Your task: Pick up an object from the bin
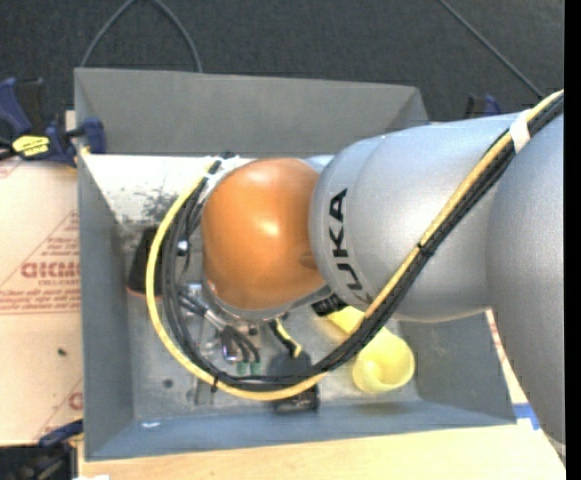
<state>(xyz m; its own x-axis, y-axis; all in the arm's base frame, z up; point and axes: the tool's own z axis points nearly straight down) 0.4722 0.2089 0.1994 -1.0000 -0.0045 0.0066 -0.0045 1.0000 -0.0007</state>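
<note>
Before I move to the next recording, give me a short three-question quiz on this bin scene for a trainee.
1. True or false: the pale yellow plastic cup lies toward the lower right corner of the grey metal bin, as the camera sees it.
2. What covers the middle of the bin? A: the rounded orange wrist cover. B: a blue cloth. C: a wooden lid.
3. Fill in: the grey KUKA arm reaches in from the view's ____ side.
Key: 1 true; 2 A; 3 right.
</note>
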